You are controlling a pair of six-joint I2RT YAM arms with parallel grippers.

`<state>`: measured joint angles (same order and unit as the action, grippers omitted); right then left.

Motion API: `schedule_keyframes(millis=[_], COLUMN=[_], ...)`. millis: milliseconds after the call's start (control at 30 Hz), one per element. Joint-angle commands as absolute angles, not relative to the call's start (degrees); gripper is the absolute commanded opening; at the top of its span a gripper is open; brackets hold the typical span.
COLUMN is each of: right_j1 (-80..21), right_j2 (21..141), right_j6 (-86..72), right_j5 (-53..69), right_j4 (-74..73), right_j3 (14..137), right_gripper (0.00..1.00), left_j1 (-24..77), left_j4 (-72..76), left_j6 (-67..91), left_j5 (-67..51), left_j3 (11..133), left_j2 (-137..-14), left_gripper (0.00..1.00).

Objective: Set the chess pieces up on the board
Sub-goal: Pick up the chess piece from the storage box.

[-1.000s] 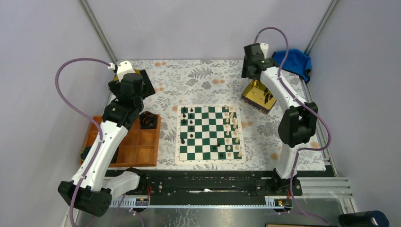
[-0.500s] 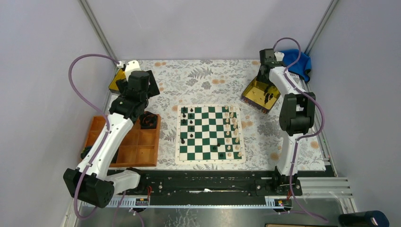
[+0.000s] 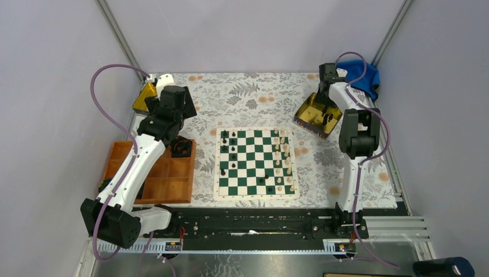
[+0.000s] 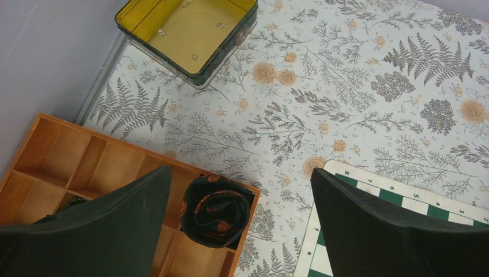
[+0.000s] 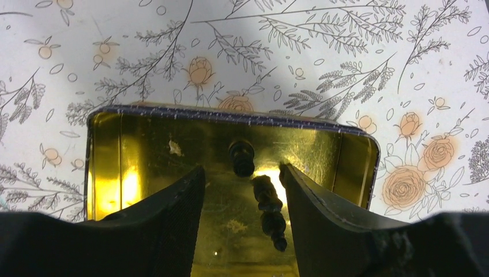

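Right gripper (image 5: 239,173) down in gold tin (image 5: 115,167), upper right of top view: jaws apart, straddling a lying black piece (image 5: 269,208), not clamped. Left gripper (image 4: 239,173) released, spread wide, empty. More chess pieces (image 3: 229,151) on board (image 3: 256,198), frame centre.

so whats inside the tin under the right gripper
One black piece and a longer one are in the tin. The fingers hide its near corners.
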<state>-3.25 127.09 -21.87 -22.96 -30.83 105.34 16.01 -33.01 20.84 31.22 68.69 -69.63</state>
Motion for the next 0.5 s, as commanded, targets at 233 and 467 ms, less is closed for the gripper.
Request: schedule_keyframes(millis=[233,467], right_j1=[-1.41,-1.14], right_j2=[130.26,130.72], right_j6=[-22.25,-21.89], right_j5=[-21.84,-21.41], right_j4=[-29.36,-29.30], right_j3=[110.79,110.74], right_gripper=[0.52,0.38], left_j1=[16.00,15.99], left_j4=[-30.93,-30.93], left_j6=[20.04,20.21], left_j5=[30.89,30.50], left_j3=[71.37,71.28], left_j2=[-71.24,-71.41], left_gripper=[0.99,0.99])
